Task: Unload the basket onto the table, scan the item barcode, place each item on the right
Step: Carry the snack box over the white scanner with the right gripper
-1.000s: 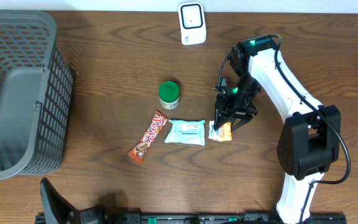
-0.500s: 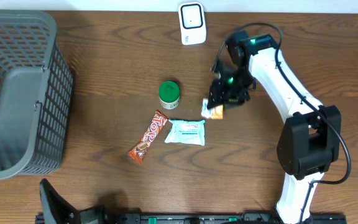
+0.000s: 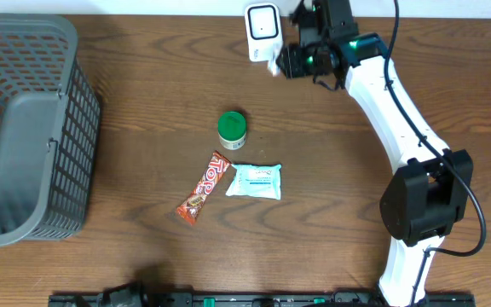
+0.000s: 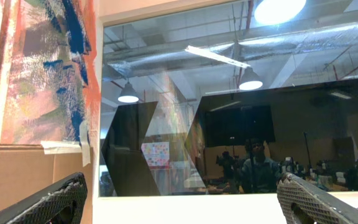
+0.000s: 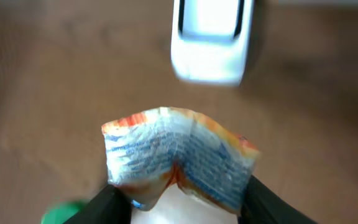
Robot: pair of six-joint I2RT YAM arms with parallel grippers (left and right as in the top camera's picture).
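Crumpled packet [image 5: 179,158] pinched by right gripper [image 5: 182,202], held near white scanner [image 5: 211,40]. Left gripper [image 4: 180,208] spread wide, nothing held.

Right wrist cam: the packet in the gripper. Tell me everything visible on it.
The packet is a small crinkly pouch, plastic or foil by its look, with orange edges and a pale panel of blue print too blurred to read. It is pinched at its two lower sides, so it buckles into a shallow arch with both top corners lower than the middle. The right gripper holds it above the table, its dark fingers at the lower edge. In this view the packet sits just below the white scanner. No barcode shows.
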